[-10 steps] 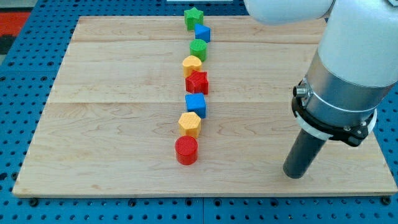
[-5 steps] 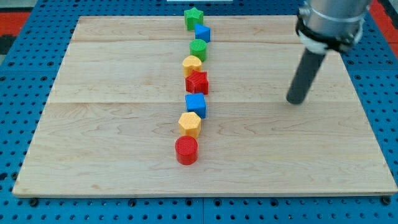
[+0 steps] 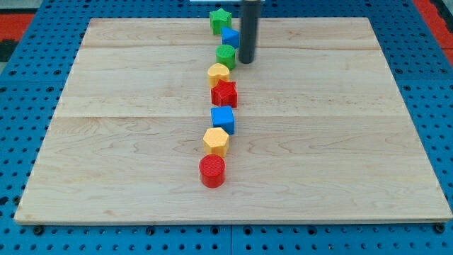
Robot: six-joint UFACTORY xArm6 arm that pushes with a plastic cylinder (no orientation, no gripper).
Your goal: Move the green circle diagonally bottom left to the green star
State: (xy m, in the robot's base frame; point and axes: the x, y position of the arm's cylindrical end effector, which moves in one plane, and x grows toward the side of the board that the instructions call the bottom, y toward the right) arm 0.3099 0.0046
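Note:
The green circle (image 3: pixel 226 56) sits on the wooden board near the view's top, in a line of blocks. The green star (image 3: pixel 220 20) lies at the board's top edge, above and slightly left of the circle, with a blue triangle (image 3: pixel 230 37) between them. My tip (image 3: pixel 245 61) rests on the board just to the right of the green circle, close to it or touching it. The rod partly hides the blue triangle's right side.
Below the green circle the line continues downward: a yellow heart (image 3: pixel 219 74), a red star (image 3: pixel 224 93), a blue cube (image 3: pixel 222 119), a yellow hexagon (image 3: pixel 216 141) and a red circle (image 3: pixel 211 171). The wooden board (image 3: pixel 106 142) lies on a blue pegboard.
My tip has moved from the board's lower right up and left across the board to just right of the green circle. The blocks have not moved.

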